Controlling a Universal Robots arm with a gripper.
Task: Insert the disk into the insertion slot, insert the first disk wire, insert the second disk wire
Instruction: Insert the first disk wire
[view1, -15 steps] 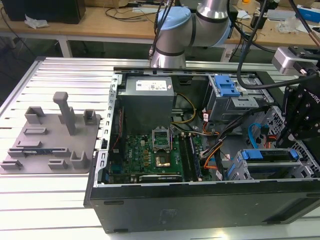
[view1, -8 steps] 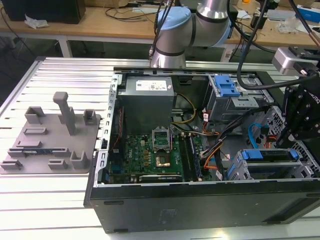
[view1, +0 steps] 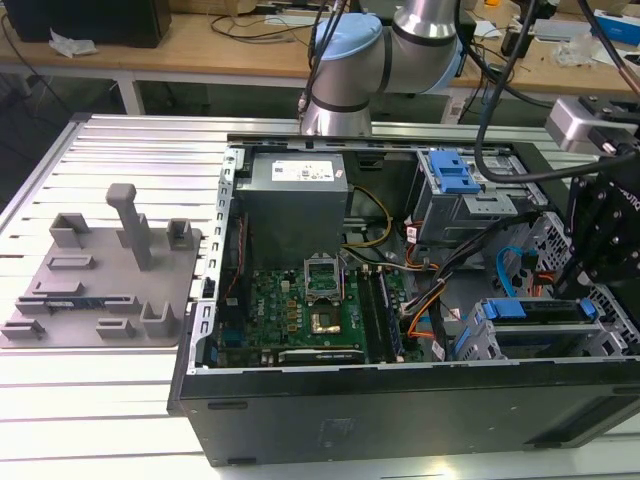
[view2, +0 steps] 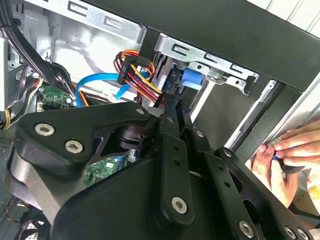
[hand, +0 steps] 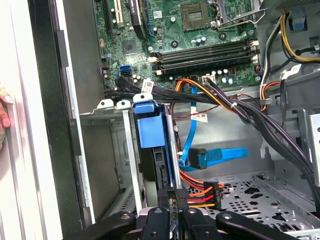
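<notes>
The disk in its blue carrier sits inside the insertion slot, a low grey cage at the case's front on the exterior view's right. Its blue carrier tab and dark rear edge face my gripper. The gripper is shut on the black plug of a disk wire with red, orange and yellow strands, just behind the disk. The same plug and strands show past my gripper in the second wrist view. A flat blue disk wire hangs loose beside it, its plug free.
The open black computer case holds a green motherboard and a taller grey cage with a blue latch. Black cable bundles cross near the slot. A person's hands hold a small dark object beyond the case's outer edge. A grey fixture plate lies on the exterior view's left.
</notes>
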